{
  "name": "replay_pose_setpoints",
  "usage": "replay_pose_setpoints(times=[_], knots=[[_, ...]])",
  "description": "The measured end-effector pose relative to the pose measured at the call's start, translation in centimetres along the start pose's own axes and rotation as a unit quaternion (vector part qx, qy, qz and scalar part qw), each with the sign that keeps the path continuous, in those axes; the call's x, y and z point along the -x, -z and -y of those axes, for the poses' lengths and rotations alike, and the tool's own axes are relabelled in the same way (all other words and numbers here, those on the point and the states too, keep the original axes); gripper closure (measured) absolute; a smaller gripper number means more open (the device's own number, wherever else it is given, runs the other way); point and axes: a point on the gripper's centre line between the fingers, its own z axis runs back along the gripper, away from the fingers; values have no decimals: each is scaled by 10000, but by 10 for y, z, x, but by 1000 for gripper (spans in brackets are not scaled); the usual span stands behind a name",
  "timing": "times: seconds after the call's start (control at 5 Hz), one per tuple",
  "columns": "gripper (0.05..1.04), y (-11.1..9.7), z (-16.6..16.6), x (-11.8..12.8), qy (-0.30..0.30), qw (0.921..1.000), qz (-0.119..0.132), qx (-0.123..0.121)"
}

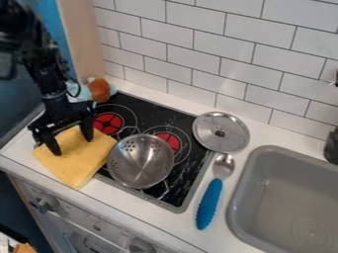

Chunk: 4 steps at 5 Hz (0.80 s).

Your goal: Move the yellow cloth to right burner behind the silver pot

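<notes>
The jaws are open over the rear part of the yellow cloth (78, 165); the right burner (172, 142) lies behind the silver colander (141, 162).

Shiny metal pot (141, 162), soft matt yellow cloth (74, 157).

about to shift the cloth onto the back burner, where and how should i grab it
Probably best by pinching up its upper part, coming straight down from above. The cloth lies nearly flat, which gives little side to grip, and the pot sits close beside it. The tool is spread open over that part.
</notes>
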Motion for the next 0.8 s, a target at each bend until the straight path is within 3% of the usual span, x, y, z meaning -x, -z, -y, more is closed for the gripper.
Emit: replay_pose_setpoints(times=[0.2,0.8], knots=[[87,9,9,-1,157,9998,63,-56],[88,10,42,-13,419,9984,334,-177]])
